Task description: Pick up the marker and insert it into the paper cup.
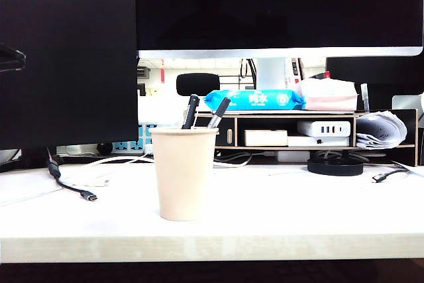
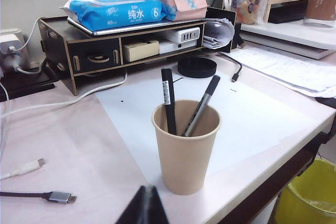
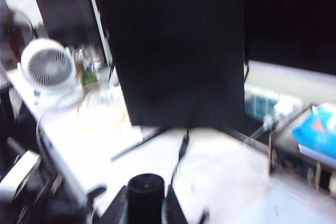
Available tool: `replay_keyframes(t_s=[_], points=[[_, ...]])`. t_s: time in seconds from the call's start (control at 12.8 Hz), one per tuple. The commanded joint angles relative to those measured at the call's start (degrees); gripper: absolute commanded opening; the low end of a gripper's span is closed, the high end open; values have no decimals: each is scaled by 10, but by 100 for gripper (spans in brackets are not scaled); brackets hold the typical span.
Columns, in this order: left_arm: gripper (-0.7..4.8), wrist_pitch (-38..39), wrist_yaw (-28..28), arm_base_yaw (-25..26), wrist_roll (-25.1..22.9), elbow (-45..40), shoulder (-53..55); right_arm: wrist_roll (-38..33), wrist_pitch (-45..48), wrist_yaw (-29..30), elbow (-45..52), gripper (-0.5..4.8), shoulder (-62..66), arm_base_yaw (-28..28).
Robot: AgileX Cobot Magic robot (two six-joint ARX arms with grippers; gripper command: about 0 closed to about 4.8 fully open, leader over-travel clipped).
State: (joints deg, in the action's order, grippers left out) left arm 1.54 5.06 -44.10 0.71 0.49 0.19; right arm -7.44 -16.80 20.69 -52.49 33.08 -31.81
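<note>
The beige paper cup (image 1: 183, 173) stands upright near the table's front edge, with two thin dark pens (image 1: 191, 112) leaning inside it. The left wrist view shows the same paper cup (image 2: 186, 150) and pens (image 2: 167, 100) just ahead of my left gripper (image 2: 147, 190), whose tips are pressed together with nothing between them. My right gripper (image 3: 146, 188) is shut on the thick black marker (image 3: 146, 200), seen end-on between the fingers in a blurred picture; the cup is out of that view. Only my left gripper shows in the exterior view.
A wooden desk shelf (image 1: 298, 130) with a blue wipes pack (image 1: 255, 99) stands behind the cup. USB-C cables (image 1: 86, 195) lie to the left on the table. A black monitor (image 3: 168, 51) and a white fan (image 3: 50, 66) face the right wrist. A yellow bin (image 2: 310, 195) sits below the table edge.
</note>
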Motion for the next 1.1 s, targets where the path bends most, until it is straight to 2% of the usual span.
replay_keyframes(t_s=[0.08, 0.31, 0.63, 0.86, 1.1], points=[[-4, -3, -2, 0, -2, 0, 0, -15, 132, -1, 43, -8, 33, 0], [-4, -3, -2, 0, -2, 0, 0, -47, 340, 19, 104, -7, 179, -1], [-4, -3, -2, 0, -2, 0, 0, -50, 522, 34, 108, -7, 358, -41], [-4, -3, -1, 0, -2, 0, 0, -49, 591, -3, 108, -7, 424, -86], [-4, -3, -1, 0, -2, 0, 0, -47, 627, -17, 108, -7, 467, -101]])
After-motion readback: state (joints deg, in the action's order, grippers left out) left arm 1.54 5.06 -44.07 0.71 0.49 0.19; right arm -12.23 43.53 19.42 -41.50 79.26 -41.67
